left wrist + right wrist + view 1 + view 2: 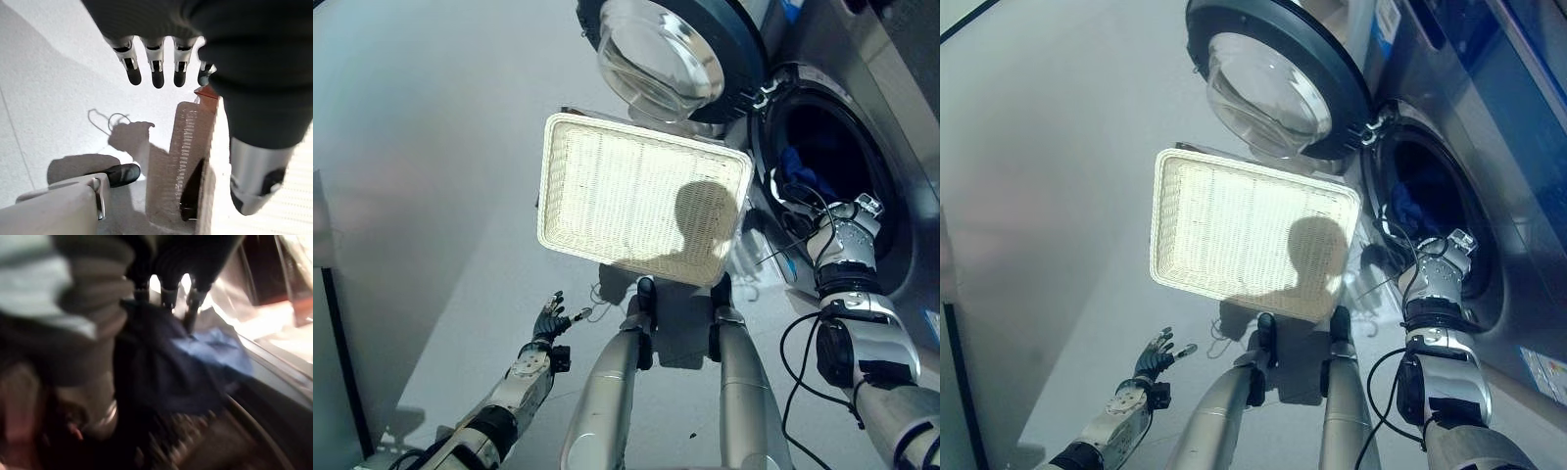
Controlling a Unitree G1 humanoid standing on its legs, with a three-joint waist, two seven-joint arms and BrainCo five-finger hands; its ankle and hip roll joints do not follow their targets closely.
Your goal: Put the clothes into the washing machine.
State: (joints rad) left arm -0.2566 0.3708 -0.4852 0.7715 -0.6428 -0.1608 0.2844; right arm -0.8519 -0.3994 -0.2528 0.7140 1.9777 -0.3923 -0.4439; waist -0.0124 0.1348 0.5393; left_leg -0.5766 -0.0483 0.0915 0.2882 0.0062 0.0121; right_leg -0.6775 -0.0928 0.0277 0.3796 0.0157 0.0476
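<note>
My right hand reaches into the washing machine, fingers straight against the blue clothes bunched inside; left hand hangs open; white basket empty.

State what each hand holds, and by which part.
The left hand is open and holds nothing. The right hand reaches into the washing machine drum beside the dark blue cloth; any grip cannot be told.

The basket rests raised above the floor before the robot, the washing machine just to its right with its door swung open behind the basket, and clothes inside the drum.
</note>
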